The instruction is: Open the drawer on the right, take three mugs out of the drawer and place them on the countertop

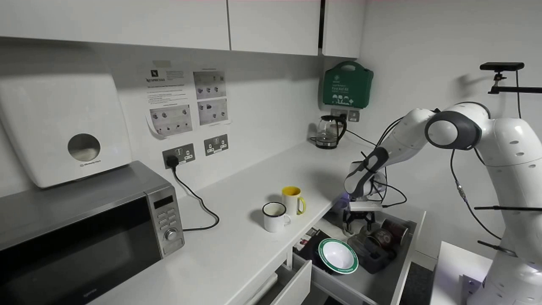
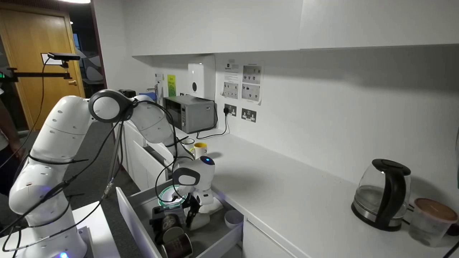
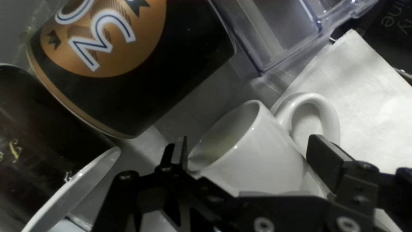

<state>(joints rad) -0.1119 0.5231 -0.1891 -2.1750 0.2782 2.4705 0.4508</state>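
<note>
The drawer [image 1: 413, 258] stands pulled out below the countertop [image 1: 237, 241]. A white mug with a dark rim [image 1: 273, 223] and a white mug with a yellow inside and handle [image 1: 290, 204] stand side by side on the countertop. Inside the drawer, a pale mug [image 3: 270, 161] lies tilted, its mouth to the upper left and its handle to the upper right in the wrist view. My gripper [image 3: 248, 145] is lowered into the drawer, open, with one finger on either side of this mug. The left finger is close to its rim; whether they touch I cannot tell.
Dark printed containers [image 3: 180, 48] lie beside the mug, near a clear plastic box [image 3: 273, 32] and white paper [image 3: 363, 96]. The drawer also holds a green-rimmed dish [image 1: 338, 256] and a small pale bowl [image 2: 233, 218]. A narrower drawer [image 1: 294, 284] is open alongside. A kettle [image 2: 382, 195] and microwave [image 1: 84, 237] occupy the countertop.
</note>
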